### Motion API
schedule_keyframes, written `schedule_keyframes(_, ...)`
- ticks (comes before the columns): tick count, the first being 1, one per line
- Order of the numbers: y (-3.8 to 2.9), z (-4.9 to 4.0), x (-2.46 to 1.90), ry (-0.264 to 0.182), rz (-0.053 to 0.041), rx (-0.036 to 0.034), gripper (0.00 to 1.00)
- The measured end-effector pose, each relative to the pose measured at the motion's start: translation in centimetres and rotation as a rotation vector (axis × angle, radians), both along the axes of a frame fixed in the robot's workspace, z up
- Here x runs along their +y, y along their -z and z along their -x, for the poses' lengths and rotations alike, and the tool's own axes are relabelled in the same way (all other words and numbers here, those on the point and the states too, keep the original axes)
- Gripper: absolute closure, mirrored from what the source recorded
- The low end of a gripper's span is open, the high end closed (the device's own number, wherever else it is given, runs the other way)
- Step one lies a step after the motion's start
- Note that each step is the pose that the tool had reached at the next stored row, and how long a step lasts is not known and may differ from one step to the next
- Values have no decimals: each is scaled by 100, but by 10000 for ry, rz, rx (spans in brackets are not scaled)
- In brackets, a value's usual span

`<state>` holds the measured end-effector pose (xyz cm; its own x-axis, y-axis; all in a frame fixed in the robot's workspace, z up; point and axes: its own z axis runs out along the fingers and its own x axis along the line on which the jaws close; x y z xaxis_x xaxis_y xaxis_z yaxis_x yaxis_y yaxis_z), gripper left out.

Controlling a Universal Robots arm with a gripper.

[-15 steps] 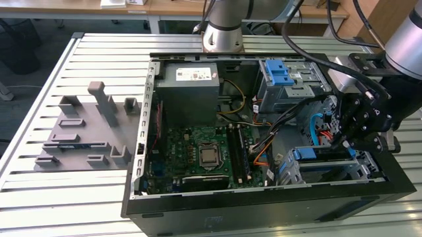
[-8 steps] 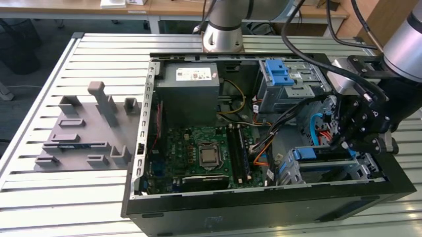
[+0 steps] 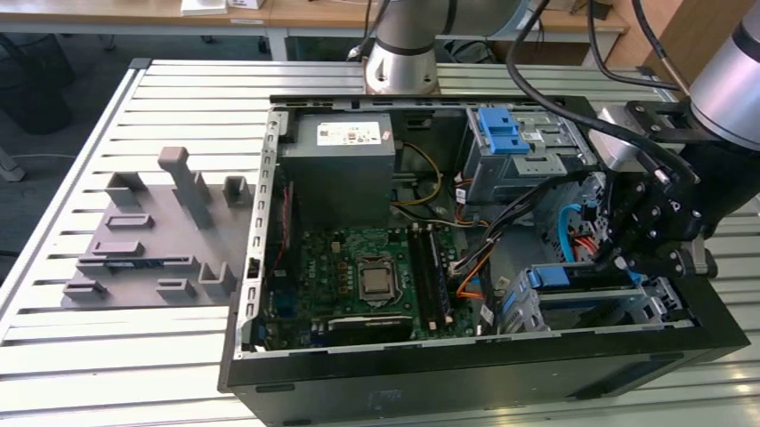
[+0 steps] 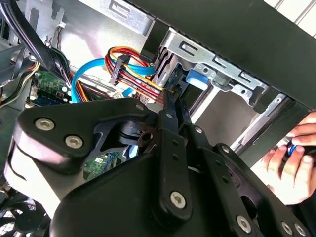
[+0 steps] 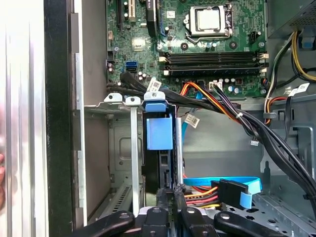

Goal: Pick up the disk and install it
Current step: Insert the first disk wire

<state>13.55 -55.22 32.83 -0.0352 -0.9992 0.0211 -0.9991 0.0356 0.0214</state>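
Note:
The disk (image 5: 159,132) stands on edge inside the metal drive cage (image 5: 114,148) at the front corner of the open computer case, its blue side rail facing up. In the exterior view the cage (image 3: 650,308) lies at the right, under my black gripper (image 3: 615,260). My gripper (image 5: 171,193) reaches down into the cage with its fingers close together, shut on the disk's rear edge. In the second wrist view the fingers (image 4: 170,106) converge just behind the blue rail (image 4: 198,79). Most of the disk's body is hidden in the slot.
Red, orange and blue cables (image 5: 222,187) lie right beside the gripper. The motherboard (image 3: 368,276), the power-supply box (image 3: 342,151) and a blue latch (image 3: 505,129) fill the case. A person's hand (image 4: 291,160) rests at the case's outer edge. A grey fixture tray (image 3: 155,231) sits on the slatted table.

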Motion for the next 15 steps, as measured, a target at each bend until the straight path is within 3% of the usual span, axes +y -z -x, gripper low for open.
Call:
schedule_keyframes(2, -6, 0, 0, 0, 0, -1, 76)
schedule_keyframes(9, -120, 0, 0, -1, 3, -1, 76)
schedule_keyframes(13, -122, 0, 0, -1, 2, -1, 89)
schedule_keyframes(15, -124, -1, 0, -1, 4, -1, 89)
